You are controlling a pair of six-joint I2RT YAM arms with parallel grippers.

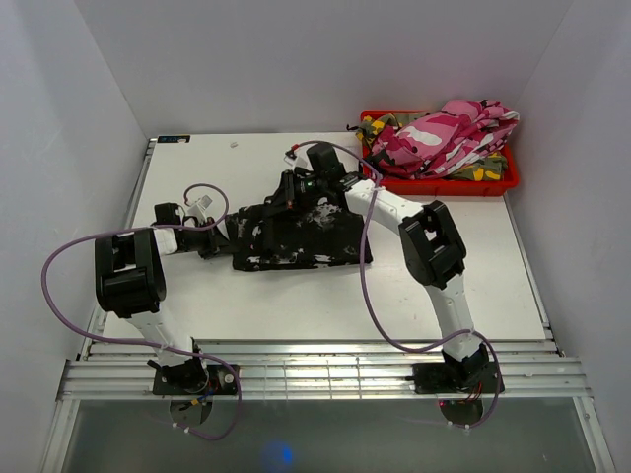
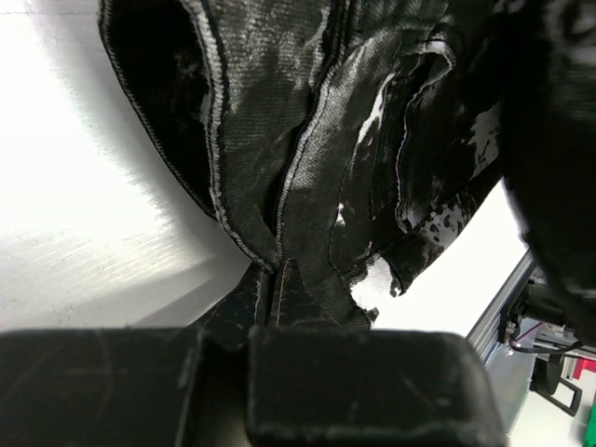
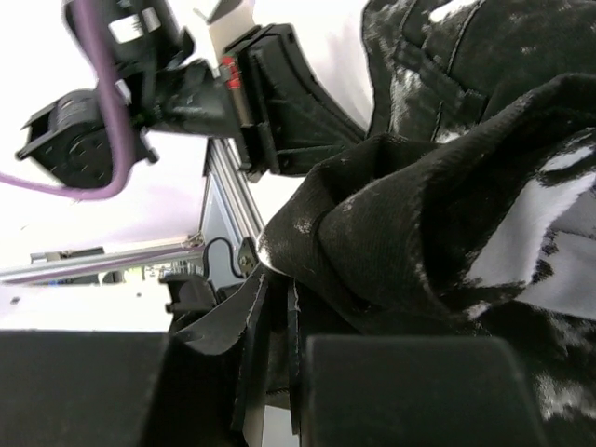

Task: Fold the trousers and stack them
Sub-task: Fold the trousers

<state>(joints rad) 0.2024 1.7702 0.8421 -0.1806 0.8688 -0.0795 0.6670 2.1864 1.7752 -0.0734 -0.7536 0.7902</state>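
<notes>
1. A red plastic bin [image 1: 444, 186] sat at the far right of the white table [image 1: 473, 286], heaped with crumpled pink-white camouflage trousers [image 1: 458, 133] over green-yellow camouflage trousers [image 1: 379, 126]
2. The black trousers [image 1: 301, 236], soft cloth with white splotches and pale stitched seams, lay bunched mid-table, left of the bin and nearer
3. The left gripper [image 2: 233, 340] was pinched on their left edge, a hem caught between its matte black fingers
4. The right gripper [image 3: 272, 345] was clamped on a fold at their far side, its arm reaching over the cloth
5. Purple cables [image 1: 367, 286] looped beside both arms
</notes>
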